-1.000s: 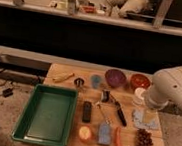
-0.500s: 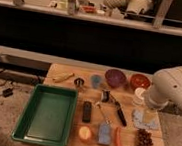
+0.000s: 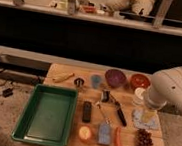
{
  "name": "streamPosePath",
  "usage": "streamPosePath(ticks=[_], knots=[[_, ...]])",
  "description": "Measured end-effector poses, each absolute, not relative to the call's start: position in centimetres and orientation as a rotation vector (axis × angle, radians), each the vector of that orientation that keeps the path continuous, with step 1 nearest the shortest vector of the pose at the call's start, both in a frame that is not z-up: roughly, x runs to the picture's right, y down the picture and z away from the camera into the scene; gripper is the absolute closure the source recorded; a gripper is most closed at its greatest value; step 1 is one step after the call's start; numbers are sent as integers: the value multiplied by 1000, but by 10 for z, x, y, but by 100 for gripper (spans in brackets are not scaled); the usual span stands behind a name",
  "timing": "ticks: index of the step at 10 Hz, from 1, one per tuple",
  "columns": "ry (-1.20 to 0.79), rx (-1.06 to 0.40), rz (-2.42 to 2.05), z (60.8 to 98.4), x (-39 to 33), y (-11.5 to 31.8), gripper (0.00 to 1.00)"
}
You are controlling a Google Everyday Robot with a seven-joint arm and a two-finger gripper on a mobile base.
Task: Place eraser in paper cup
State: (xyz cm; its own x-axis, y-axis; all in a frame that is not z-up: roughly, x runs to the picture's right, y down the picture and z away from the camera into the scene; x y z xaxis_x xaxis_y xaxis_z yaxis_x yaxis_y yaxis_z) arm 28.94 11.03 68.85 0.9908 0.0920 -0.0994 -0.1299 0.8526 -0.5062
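The eraser (image 3: 87,111) is a small black block lying on the wooden table (image 3: 131,100), just right of the green tray. The paper cup (image 3: 139,95) is white and stands at the right side of the table, partly hidden behind my arm (image 3: 170,90). My gripper (image 3: 148,115) hangs from the white arm at the right, over a pale blue cloth (image 3: 146,121). It is just in front of the paper cup and well to the right of the eraser. Nothing shows in it.
A green tray (image 3: 48,115) fills the table's left. At the back are a banana (image 3: 63,77), dark metal cup (image 3: 79,82), blue cup (image 3: 96,81), purple bowl (image 3: 115,77) and red bowl (image 3: 140,81). A black-handled tool (image 3: 120,114), blue-grey block (image 3: 103,134), orange (image 3: 85,133) and grapes (image 3: 142,142) lie nearer.
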Motion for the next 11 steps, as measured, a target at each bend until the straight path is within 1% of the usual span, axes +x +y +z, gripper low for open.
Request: streamPosePath(ticks=[4,8,11], knots=[[44,-528,181,703,273,99,20],[-81,-635,323,714,269,94,20],[-192,-726,400,727,263,103,20]])
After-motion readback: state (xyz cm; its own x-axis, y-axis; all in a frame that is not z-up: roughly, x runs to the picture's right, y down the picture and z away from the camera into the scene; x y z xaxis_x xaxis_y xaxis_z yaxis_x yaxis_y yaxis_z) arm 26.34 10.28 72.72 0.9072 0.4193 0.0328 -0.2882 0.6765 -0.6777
